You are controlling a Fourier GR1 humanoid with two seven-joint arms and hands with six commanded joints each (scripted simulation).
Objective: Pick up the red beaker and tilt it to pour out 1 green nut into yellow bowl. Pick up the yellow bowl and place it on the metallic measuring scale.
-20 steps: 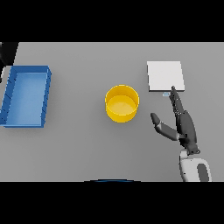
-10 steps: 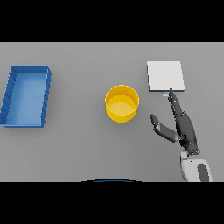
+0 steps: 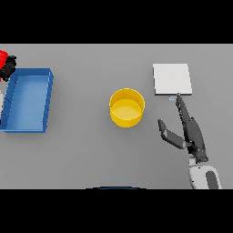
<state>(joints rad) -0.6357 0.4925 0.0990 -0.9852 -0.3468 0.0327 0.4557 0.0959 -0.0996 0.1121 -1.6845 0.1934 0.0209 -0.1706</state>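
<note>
**Beaker held at the far left edge**

At the tabletop's left edge, the left hand (image 3: 7, 69) grips the red beaker (image 3: 3, 58) above the blue bin (image 3: 28, 99). The yellow bowl (image 3: 127, 107) waits mid-table. The right hand (image 3: 187, 132) lies open, fingers straight, near the scale (image 3: 171, 78) for the coming transfer.

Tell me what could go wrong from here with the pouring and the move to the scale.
The red beaker sits at the far left edge with the left hand, far from the yellow bowl, so a pour could miss. The blue bin lies between them and could be clipped. The right hand reaches near the scale and might nudge it.
</note>
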